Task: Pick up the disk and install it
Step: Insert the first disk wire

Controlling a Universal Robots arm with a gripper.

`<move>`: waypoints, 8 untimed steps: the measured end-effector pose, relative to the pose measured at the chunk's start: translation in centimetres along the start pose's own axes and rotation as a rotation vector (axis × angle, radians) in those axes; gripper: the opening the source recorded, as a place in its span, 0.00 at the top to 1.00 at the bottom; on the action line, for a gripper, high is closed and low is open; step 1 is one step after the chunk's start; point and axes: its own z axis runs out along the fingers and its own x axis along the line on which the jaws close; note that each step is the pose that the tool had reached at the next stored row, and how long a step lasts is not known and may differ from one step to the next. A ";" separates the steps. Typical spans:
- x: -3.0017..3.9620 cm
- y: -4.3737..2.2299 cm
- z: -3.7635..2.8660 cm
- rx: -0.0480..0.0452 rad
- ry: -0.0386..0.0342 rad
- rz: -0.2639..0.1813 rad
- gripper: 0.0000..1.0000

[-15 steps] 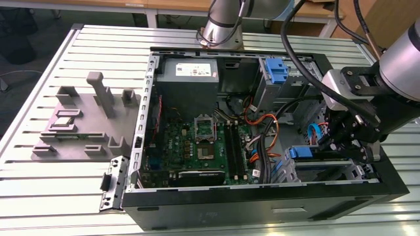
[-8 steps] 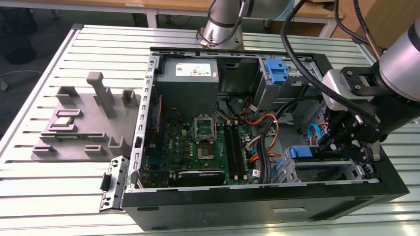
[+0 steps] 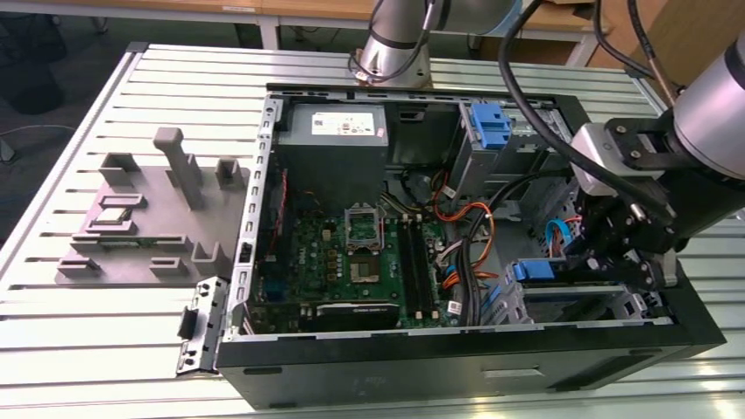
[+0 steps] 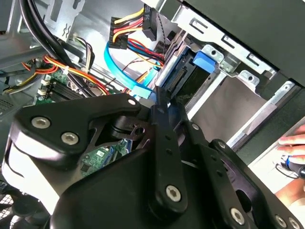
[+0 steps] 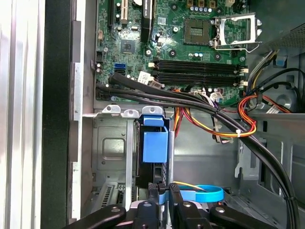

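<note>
Computer case (image 3: 466, 375) on bench (image 3: 117, 349), fixture block (image 3: 152, 218) at the exterior view's left, disk (image 5: 155, 148) in drive cage (image 5: 112, 157), end effector (image 5: 163, 191) at its edge.

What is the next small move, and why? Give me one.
Probably ease the disk a little deeper into the drive cage. The gripper looks part open on its blue edge, and the disk stands edge-on in the bay, its gripped end apparently not yet seated.

No readable text, labels illegible
</note>
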 end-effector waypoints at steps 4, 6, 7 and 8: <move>-0.10 -0.01 -1.10 0.0000 -0.0001 0.000 0.76; -0.16 -0.02 -1.60 0.0000 -0.0001 0.000 0.76; -0.18 -0.02 -1.81 0.0000 -0.0001 0.000 0.76; -0.19 -0.02 -1.96 0.0000 0.0001 0.000 0.76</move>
